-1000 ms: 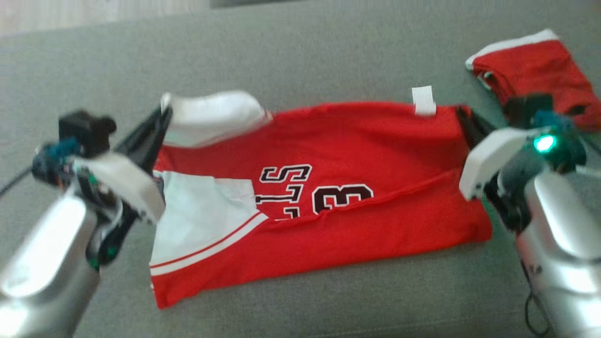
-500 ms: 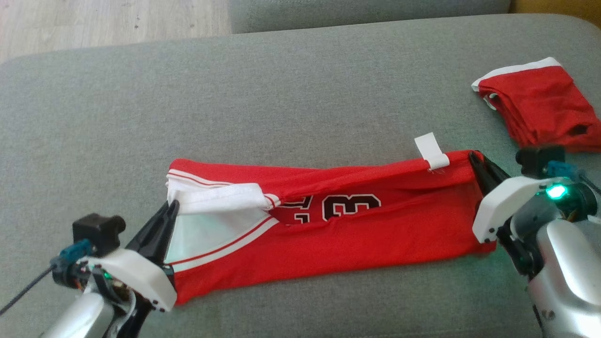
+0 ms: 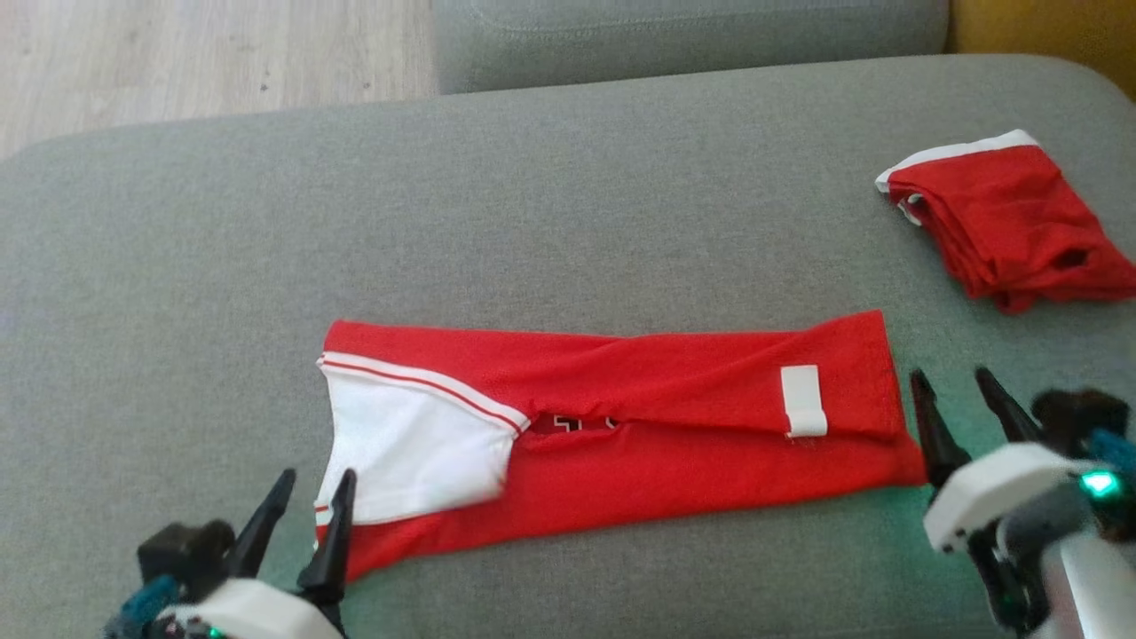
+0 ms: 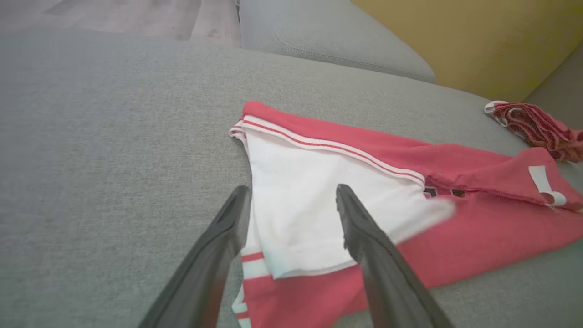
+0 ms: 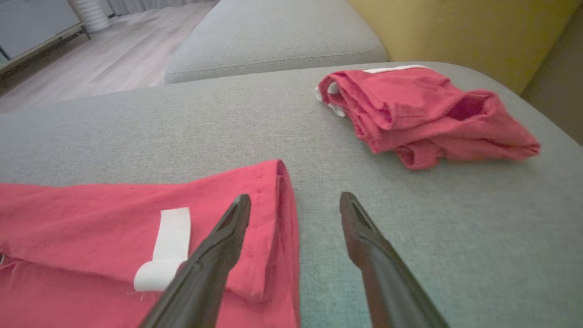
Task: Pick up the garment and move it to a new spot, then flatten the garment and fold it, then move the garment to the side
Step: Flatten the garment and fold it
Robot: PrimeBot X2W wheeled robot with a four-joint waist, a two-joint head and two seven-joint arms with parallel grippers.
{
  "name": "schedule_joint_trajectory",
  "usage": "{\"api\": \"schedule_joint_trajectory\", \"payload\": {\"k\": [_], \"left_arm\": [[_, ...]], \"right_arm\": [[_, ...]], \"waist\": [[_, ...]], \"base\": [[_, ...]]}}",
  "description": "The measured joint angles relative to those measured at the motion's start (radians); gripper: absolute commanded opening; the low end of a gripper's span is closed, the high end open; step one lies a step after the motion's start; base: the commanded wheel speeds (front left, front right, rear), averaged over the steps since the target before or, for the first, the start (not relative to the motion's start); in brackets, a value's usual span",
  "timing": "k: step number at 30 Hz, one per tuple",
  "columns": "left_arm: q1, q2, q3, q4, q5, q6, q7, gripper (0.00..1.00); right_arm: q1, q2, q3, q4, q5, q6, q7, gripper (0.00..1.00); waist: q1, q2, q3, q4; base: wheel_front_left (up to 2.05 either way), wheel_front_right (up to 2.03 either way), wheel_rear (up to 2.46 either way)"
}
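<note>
The garment (image 3: pixel 621 417) is a red jersey with white trim, folded lengthwise into a long strip on the grey cushion. Its white side panel (image 3: pixel 408 444) lies at the left end and a white tag (image 3: pixel 803 401) near the right end. My left gripper (image 3: pixel 306 510) stands open just off the strip's near left corner, holding nothing; in the left wrist view its fingers (image 4: pixel 227 237) frame the white panel (image 4: pixel 296 209). My right gripper (image 3: pixel 963 408) stands open just past the strip's right end, empty; in the right wrist view the folded edge (image 5: pixel 278 205) lies by its left finger.
A second red garment (image 3: pixel 1007 222) lies bunched at the cushion's far right, also seen as a red heap (image 5: pixel 419 114). The grey cushion (image 3: pixel 532 222) stretches bare behind the strip. A back cushion (image 3: pixel 692 35), wooden floor (image 3: pixel 177 53) and a yellow wall (image 5: pixel 455 23) lie beyond.
Both grippers brought the jersey's far edge over toward me, folding it into a narrow strip, then opened and let go. The tag now lies on top. The camera also shifted.
</note>
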Motion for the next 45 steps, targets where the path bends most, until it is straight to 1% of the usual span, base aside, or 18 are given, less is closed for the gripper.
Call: {"api": "schedule_joint_trajectory", "payload": {"k": [2,3,6,9,12,15,17,22,23,28,29,30,31,32,33,34,40,45], "left_arm": [[0.027,-0.003,0.011,-0.011,-0.003,0.022,-0.030,1.00],[0.046,-0.006,0.021,-0.023,-0.003,0.044,-0.060,1.00],[0.063,-0.017,0.044,-0.039,-0.002,0.079,-0.096,1.00],[0.076,-0.029,0.055,-0.049,0.006,0.108,-0.118,1.00],[0.087,-0.040,0.069,-0.062,0.007,0.131,-0.131,1.00],[0.097,-0.048,0.072,-0.064,0.014,0.147,-0.138,1.00],[0.097,-0.054,0.073,-0.070,0.015,0.148,-0.141,1.00],[0.109,-0.054,0.074,-0.092,0.017,0.165,-0.142,1.00],[0.109,-0.054,0.074,-0.092,0.017,0.165,-0.142,1.00],[0.127,-0.054,0.074,-0.102,0.023,0.176,-0.141,1.00],[0.131,-0.054,0.074,-0.105,0.023,0.179,-0.141,1.00],[0.133,-0.054,0.074,-0.106,0.023,0.180,-0.141,1.00],[0.134,-0.054,0.074,-0.107,0.023,0.183,-0.141,1.00],[0.134,-0.054,0.074,-0.108,0.023,0.184,-0.141,1.00],[0.134,-0.054,0.073,-0.108,0.023,0.184,-0.141,1.00],[0.134,-0.054,0.073,-0.110,0.023,0.184,-0.141,1.00],[0.134,-0.054,0.066,-0.122,0.033,0.192,-0.141,1.00],[0.134,-0.056,0.043,-0.125,0.033,0.192,-0.135,1.00]], "right_arm": [[0.040,0.021,-0.045,-0.020,-0.003,0.000,-0.007,1.00],[0.067,0.037,-0.080,-0.039,-0.020,0.000,-0.007,1.00],[0.078,0.057,-0.122,-0.066,-0.031,0.000,-0.007,1.00],[0.078,0.070,-0.142,-0.080,-0.039,0.000,-0.006,1.00],[0.075,0.090,-0.138,-0.070,-0.043,0.000,0.027,1.00],[0.058,0.096,-0.130,-0.017,-0.043,0.000,0.048,1.00],[0.040,0.097,-0.128,0.030,-0.053,0.000,0.056,1.00],[-0.005,0.095,-0.149,0.176,-0.071,0.000,0.079,1.00],[-0.005,0.095,-0.149,0.176,-0.071,0.000,0.079,1.00],[-0.020,0.092,-0.165,0.272,-0.079,0.000,0.087,1.00],[-0.025,0.092,-0.168,0.282,-0.079,0.000,0.087,0.67],[-0.032,0.092,-0.168,0.293,-0.079,0.000,0.087,0.44],[-0.041,0.092,-0.168,0.303,-0.077,0.000,0.091,0.30],[-0.049,0.093,-0.168,0.313,-0.071,0.000,0.092,0.24],[-0.058,0.093,-0.167,0.322,-0.065,0.000,0.092,0.05],[-0.063,0.093,-0.164,0.327,-0.061,0.000,0.092,0.00],[-0.082,0.083,-0.157,0.329,-0.056,0.000,0.086,0.00],[-0.075,0.010,-0.197,0.254,-0.042,0.000,0.087,0.00]], "waist": [[0.0000,0.0000,-0.009,0.001],[0.0000,0.0000,-0.018,0.002],[0.0000,0.0000,-0.030,0.009],[0.0000,0.0000,-0.039,0.021],[0.0000,0.0000,-0.046,0.035],[0.0000,0.0000,-0.049,0.052],[0.0001,0.0000,-0.050,0.066],[0.0001,0.0000,-0.049,0.104],[0.0001,0.0000,-0.049,0.104],[0.0001,0.0000,-0.047,0.140],[0.0001,0.0000,-0.047,0.144],[0.0001,0.0000,-0.048,0.146],[0.0001,0.0000,-0.049,0.148],[0.0001,0.0000,-0.050,0.148],[0.0001,0.0000,-0.051,0.147],[0.0001,0.0000,-0.052,0.145],[0.0001,0.0000,-0.065,0.112],[0.0001,0.0000,-0.079,0.080]], "base": [[0.00,0.00,0.00],[0.00,0.00,0.00],[0.00,0.00,0.00],[0.00,0.00,0.00],[0.00,0.00,0.00],[0.00,0.00,0.00],[0.00,0.00,0.00],[0.00,0.00,0.00],[0.00,0.00,0.00],[0.00,0.00,0.00],[0.00,0.00,0.00],[0.00,0.00,0.00],[0.00,0.00,0.00],[0.00,0.00,0.00],[0.00,0.00,0.00],[0.00,0.00,0.00],[0.00,0.00,0.00],[0.00,0.00,0.00]]}}
